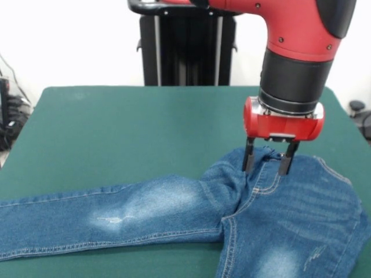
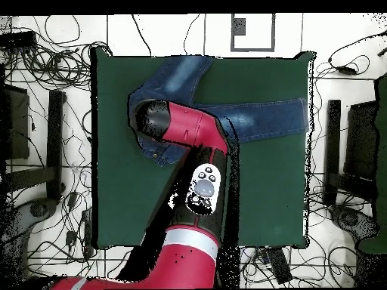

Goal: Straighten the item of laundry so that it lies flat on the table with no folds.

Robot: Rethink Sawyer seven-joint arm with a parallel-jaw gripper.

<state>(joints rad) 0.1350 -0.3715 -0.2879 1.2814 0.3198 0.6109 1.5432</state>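
Bare table (image 1: 133, 133) beside the jeans (image 1: 174, 208)

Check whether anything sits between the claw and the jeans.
Nothing visible does. The claw stands open right at the waistband of the jeans, one finger on each side of a raised fold, on the table.

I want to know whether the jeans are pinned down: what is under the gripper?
Under the gripper lies the waistband of the jeans, its open fingers straddling it. The table below is covered there.
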